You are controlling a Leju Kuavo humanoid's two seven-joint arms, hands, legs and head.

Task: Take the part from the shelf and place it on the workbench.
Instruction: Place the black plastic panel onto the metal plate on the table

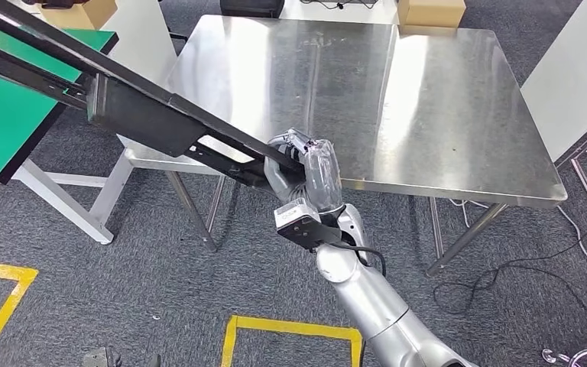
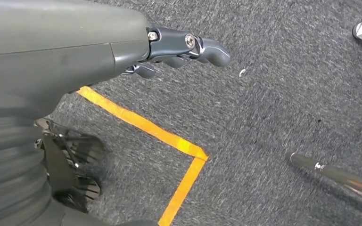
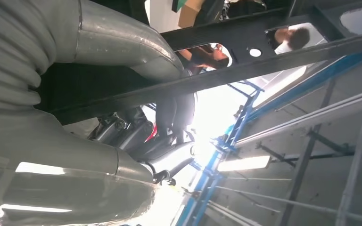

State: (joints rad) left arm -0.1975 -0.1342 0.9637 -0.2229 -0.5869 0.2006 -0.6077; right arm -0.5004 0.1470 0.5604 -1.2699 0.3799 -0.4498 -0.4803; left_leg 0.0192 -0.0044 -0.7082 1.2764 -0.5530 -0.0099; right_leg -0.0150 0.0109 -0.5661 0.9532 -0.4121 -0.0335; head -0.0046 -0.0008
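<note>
**Part held at one end, short of the workbench**

Part (image 1: 153,122), a long black metal bracket with cut-outs, runs on a diagonal from the upper left of the head view down to its centre, where the right hand (image 1: 299,170) grasps its lower end. Gripping it at one end leaves nearly the whole length cantilevered up and to the left, over the green-topped table (image 1: 0,115) (a hold that likely puts a strong twisting load on the wrist). The lower end sits at the near edge of the steel workbench (image 1: 397,84), so the placing is, by my reading, not yet done.

In the right wrist view the part (image 3: 245,66) crosses the upper half as a dark bar with the hand's fingers (image 3: 165,113) wrapped about it. The right forearm rises from the lower centre of the head view, wrist bent toward the bench.

The left hand (image 2: 179,49) hangs over grey carpet (image 2: 287,94) and yellow floor tape (image 2: 141,125), fingers loosely extended, holding nothing.
</note>
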